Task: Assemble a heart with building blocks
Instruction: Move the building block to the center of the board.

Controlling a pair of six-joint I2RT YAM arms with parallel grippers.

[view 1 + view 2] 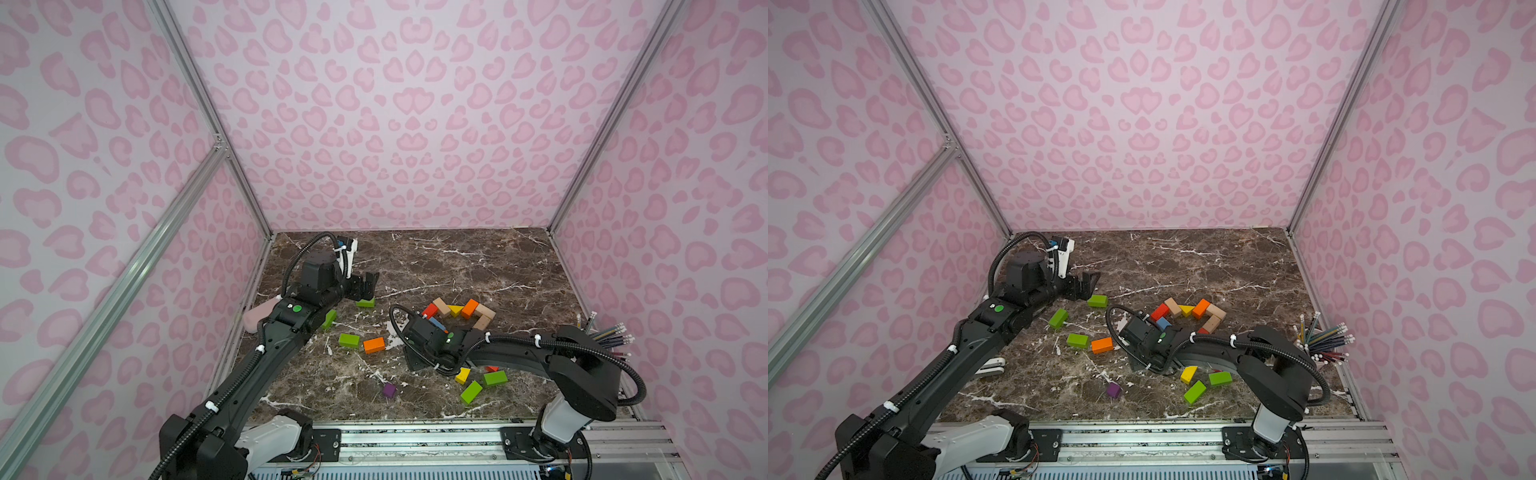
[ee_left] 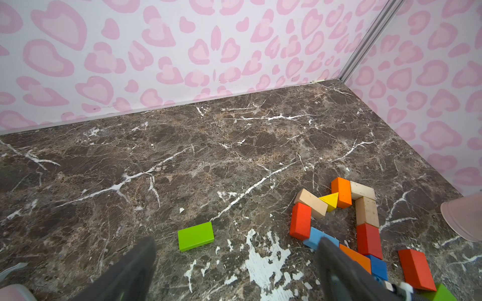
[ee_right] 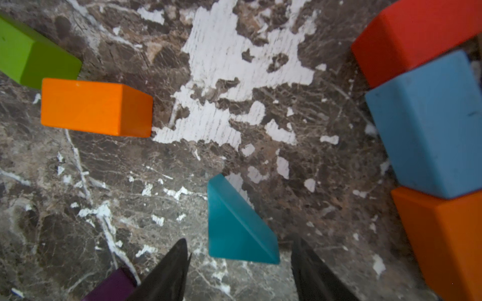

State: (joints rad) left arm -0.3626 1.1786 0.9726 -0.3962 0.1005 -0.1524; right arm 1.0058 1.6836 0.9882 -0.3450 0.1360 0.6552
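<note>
On marble (image 1: pixel 457 257), five green bricks (image 1: pixel 349 340), one purple cube (image 1: pixel 389 390), left tool (image 2: pixel 236 242) wide, right tool (image 3: pixel 240 239) parted around teal wedge (image 3: pixel 234 224).

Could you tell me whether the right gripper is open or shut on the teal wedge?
Open: the right gripper has its jaws apart, and bare table shows between each and the teal wedge.

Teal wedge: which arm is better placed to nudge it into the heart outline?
Right, likely. The right gripper is open, jaws flanking the teal wedge, close beside the outline's blue brick. The left gripper hangs open by a green brick, well off to the side.
</note>
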